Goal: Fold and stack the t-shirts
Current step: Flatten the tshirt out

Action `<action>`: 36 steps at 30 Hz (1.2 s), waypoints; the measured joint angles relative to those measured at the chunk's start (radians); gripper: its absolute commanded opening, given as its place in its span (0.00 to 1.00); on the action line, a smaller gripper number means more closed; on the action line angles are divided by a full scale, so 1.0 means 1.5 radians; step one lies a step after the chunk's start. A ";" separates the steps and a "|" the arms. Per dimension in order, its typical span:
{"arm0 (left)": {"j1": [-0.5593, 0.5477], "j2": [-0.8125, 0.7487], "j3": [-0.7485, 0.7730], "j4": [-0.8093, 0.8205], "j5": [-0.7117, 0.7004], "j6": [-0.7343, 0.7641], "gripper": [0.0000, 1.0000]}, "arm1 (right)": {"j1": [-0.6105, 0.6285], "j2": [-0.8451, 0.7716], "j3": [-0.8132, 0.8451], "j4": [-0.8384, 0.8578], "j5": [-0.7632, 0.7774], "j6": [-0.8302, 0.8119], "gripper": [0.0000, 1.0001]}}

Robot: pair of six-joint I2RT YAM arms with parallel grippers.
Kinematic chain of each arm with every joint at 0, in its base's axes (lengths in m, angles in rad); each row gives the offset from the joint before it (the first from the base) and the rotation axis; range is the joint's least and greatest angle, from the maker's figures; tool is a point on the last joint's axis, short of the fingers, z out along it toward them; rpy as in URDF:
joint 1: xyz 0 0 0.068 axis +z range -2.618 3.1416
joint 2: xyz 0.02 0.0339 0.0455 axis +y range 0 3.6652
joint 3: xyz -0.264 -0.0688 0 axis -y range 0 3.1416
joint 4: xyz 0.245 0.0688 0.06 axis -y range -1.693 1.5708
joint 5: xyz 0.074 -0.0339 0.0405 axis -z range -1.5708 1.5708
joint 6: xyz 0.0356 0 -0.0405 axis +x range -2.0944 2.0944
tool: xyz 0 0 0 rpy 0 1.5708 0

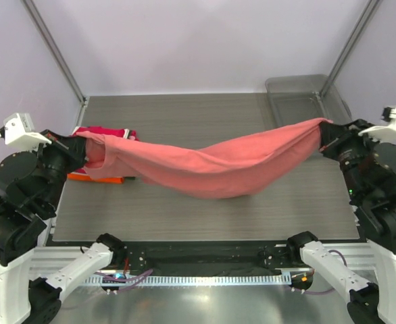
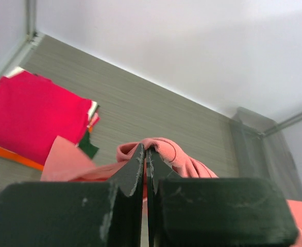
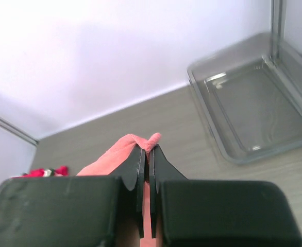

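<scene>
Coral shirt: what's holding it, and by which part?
Held by both: left end effector pinches one end, right end effector the opposite end; the coral shirt sags between them.

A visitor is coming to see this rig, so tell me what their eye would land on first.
The salmon-pink t-shirt hangs stretched across the table, sagging mid-span, the left gripper and right gripper each shut on one end. At the left edge a magenta-red shirt lies atop an orange shirt; a clear bin sits at the far right corner.
</scene>
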State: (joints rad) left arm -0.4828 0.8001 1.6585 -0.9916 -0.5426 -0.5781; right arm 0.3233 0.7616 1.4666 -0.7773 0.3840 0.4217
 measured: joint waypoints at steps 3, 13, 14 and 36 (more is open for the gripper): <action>0.000 -0.010 -0.007 0.000 0.031 -0.019 0.00 | 0.000 0.005 0.057 -0.007 0.000 -0.005 0.01; 0.008 0.085 -0.214 0.076 0.061 -0.090 0.00 | -0.005 0.260 0.079 0.044 0.026 -0.029 0.01; 0.020 0.128 -0.217 0.090 0.064 -0.099 0.00 | -0.010 0.305 0.091 0.045 0.026 -0.031 0.01; 0.213 0.495 -0.120 0.319 0.187 -0.202 1.00 | -0.113 0.618 0.164 0.159 -0.091 0.062 1.00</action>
State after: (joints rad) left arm -0.1635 1.5429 1.4792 -0.5129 -0.2619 -0.8814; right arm 0.1532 1.6894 1.7130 -0.5388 0.2481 0.5152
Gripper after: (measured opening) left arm 0.995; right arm 0.996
